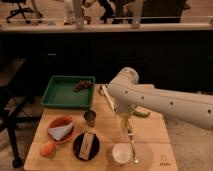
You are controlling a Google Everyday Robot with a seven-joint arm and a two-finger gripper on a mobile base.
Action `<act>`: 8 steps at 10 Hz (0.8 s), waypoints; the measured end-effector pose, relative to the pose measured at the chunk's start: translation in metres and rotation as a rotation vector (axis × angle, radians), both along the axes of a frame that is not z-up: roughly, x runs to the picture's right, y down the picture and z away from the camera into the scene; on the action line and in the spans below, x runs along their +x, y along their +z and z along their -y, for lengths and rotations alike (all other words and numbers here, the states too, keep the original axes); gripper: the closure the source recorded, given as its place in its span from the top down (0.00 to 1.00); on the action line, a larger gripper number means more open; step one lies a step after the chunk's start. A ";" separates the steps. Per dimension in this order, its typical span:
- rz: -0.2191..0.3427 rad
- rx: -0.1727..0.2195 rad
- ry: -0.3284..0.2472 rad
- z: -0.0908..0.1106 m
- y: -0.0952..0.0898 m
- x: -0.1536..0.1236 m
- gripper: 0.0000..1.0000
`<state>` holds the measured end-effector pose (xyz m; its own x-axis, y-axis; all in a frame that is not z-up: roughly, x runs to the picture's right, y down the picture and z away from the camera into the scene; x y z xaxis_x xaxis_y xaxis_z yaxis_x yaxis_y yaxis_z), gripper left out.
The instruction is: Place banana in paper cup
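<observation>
Carrying: banana [124,120] pinched in the gripper [125,123], above the worktop's [150,131] middle, short of the front edge
Done: pickup
Left: move over cup [121,152] near the front edge, release

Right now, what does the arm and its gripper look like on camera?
The arm is bulky, smooth and off-white, with a rounded elbow joint and small dark dots along the forearm. The gripper below the elbow, over the table, is slim, pale and shut. No cables show.

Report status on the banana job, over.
End effector shut on small pale-yellow banana, above table centre. Short white paper cup waits below. Fork beside cup.
</observation>
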<state>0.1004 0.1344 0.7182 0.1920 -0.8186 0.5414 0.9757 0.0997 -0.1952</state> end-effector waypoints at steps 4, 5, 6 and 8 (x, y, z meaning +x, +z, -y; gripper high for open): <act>0.022 0.005 0.032 -0.017 -0.014 0.003 0.00; 0.026 0.006 0.038 -0.020 -0.017 0.003 0.00; 0.031 0.004 0.044 -0.023 -0.020 0.003 0.00; 0.038 -0.005 0.054 -0.033 -0.028 0.000 0.00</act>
<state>0.1000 0.1672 0.6905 0.2147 -0.8049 0.5533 0.9757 0.1514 -0.1583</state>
